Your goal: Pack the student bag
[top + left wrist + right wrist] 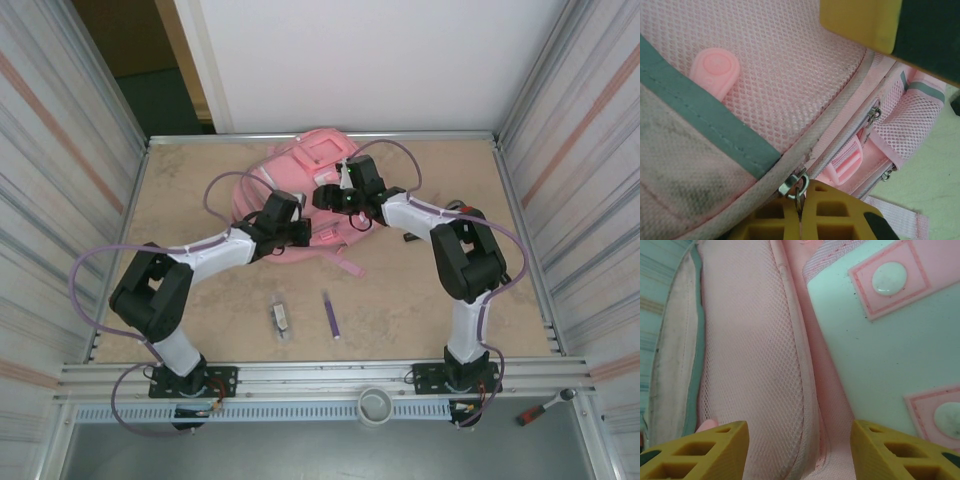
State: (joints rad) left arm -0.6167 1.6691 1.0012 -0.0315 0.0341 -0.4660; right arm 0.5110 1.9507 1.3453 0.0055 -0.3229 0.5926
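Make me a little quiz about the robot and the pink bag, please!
1. True or false: the pen lies inside the bag.
2. What does the left gripper pinch? A) a zip pull B) a spoon C) the pen
3. Fill the gap: the jaws of the right gripper stand ____ over the bag.

Key: 1 false, the pen lies on the table in front of the bag; 2 A; 3 open.
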